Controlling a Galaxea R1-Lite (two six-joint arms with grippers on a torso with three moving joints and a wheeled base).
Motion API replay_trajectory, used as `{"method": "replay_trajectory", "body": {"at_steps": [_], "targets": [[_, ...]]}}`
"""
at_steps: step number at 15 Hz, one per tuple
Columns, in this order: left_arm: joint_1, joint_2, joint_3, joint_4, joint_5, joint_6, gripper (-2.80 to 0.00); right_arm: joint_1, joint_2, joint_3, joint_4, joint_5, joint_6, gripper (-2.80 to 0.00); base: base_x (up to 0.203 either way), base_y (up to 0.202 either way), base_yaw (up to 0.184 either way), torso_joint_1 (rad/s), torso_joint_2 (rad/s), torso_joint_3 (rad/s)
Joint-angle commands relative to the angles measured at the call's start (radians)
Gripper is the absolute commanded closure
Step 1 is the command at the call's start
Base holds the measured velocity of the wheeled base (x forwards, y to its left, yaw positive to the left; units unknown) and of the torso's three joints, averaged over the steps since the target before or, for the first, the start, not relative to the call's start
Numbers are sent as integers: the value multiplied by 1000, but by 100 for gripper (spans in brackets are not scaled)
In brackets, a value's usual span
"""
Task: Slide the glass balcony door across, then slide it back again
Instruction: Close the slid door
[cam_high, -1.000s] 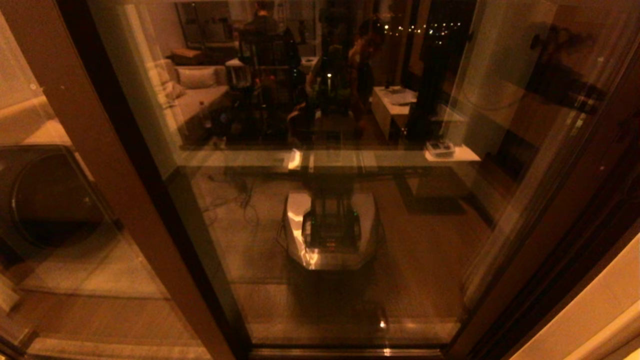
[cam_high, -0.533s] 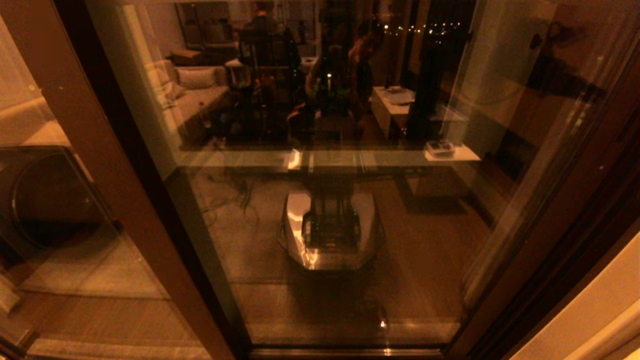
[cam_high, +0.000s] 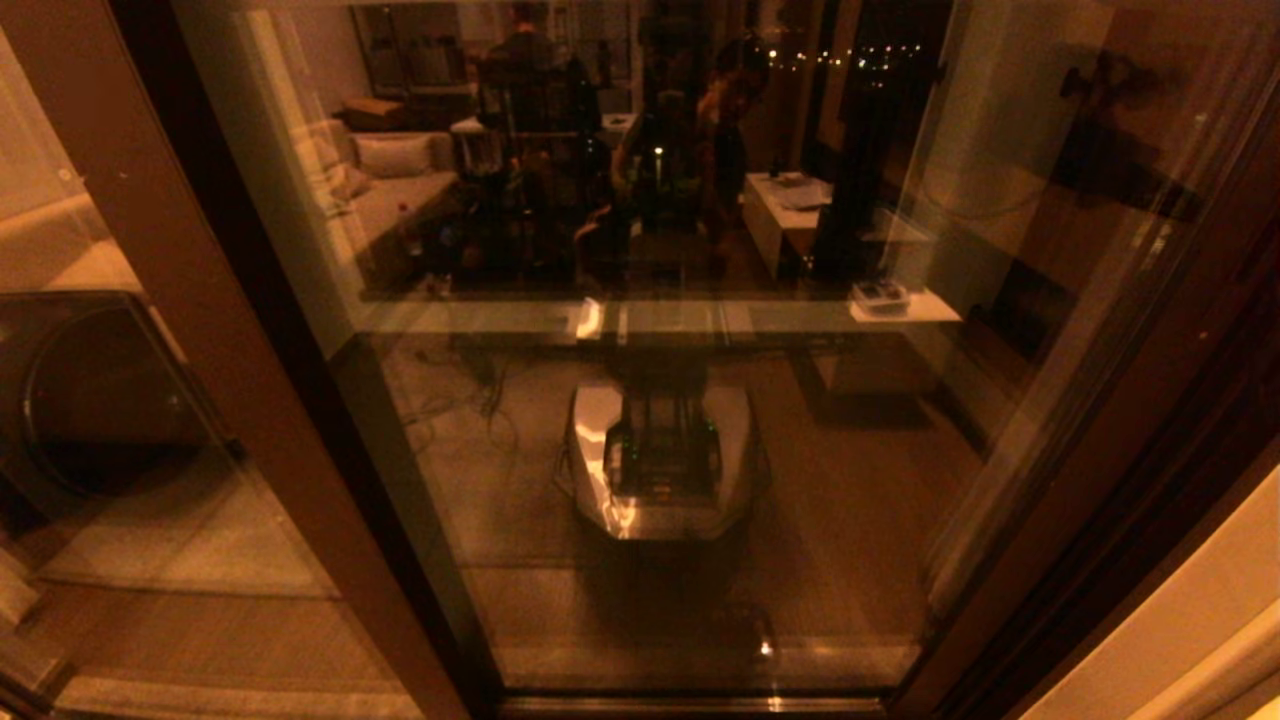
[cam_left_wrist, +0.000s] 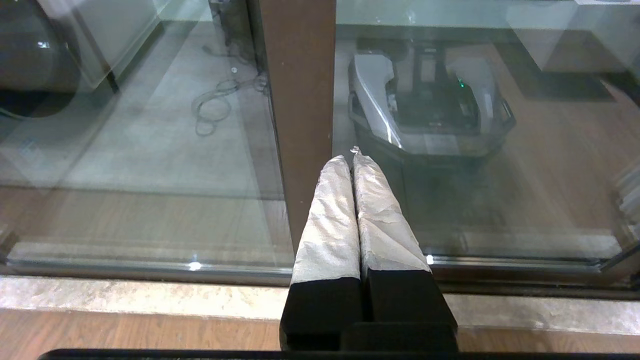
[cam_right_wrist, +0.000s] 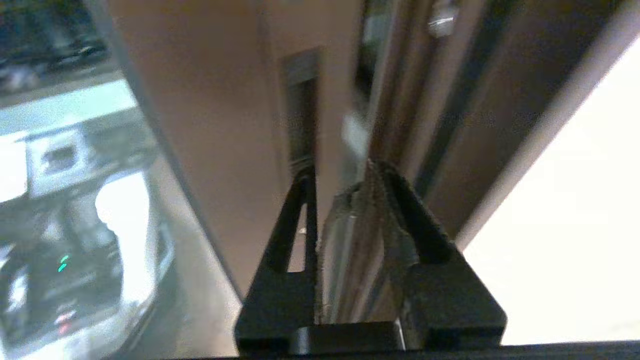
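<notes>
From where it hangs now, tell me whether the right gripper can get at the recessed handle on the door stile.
Probably yes: the right gripper points straight at the door stile, the recessed handle just beyond one fingertip, nothing between.

The glass balcony door is being seen filling the middle of the head view, directly in front of the robot. The fixed glass panel is lying to its left, and a post is standing between the two panes. The door's right stile is running along the right side, with a wall lying further right.

The left gripper is being held low before the post, its fingertips pressed together, above the bottom track.

The right gripper is being held at the right stile, just beside the recessed handle, its fingers nearly closed at the stile's edge.
</notes>
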Motion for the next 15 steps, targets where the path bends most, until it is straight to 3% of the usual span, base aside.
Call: {"method": "replay_trajectory", "body": {"at_steps": [1, 15], "targets": [[0, 0, 0, 1, 0, 0, 0, 0, 52, -25, 2, 16, 3, 0, 0, 0, 0, 0, 0, 0], [0, 0, 0, 1, 0, 0, 0, 0, 177, -118, -7, 37, 30, 0, 0, 0, 0, 0, 0, 0]]}}
